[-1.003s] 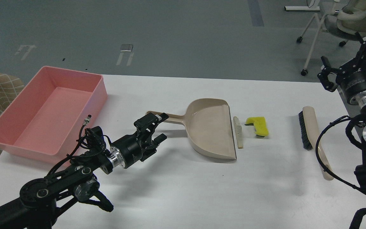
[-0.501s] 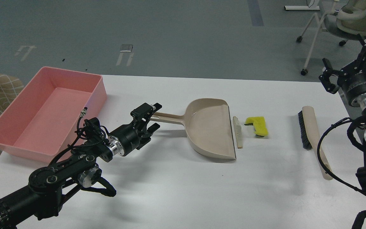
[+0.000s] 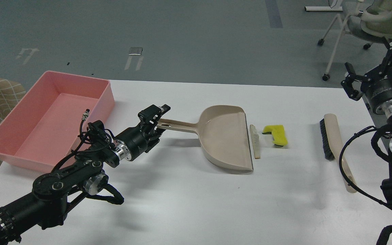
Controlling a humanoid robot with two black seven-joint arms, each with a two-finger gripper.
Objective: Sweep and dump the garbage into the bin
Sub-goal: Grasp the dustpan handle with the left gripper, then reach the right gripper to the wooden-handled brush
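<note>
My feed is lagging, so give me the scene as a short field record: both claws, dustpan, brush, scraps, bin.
left claw: at the tip of the dustpan handle, fingers around it; closure unclear
right claw: raised at the table's right edge, open, holding nothing
dustpan: flat on the table, mouth facing right
bread slice: lying just outside the dustpan lip
yellow sponge piece: right of the slice, on the table
brush: lying untouched on the table's right side
pink bin: far left, no scraps inside

Beige dustpan (image 3: 225,139) mid-table (image 3: 196,204) — brush (image 3: 333,144) well right; office chair (image 3: 369,23) beyond
</note>
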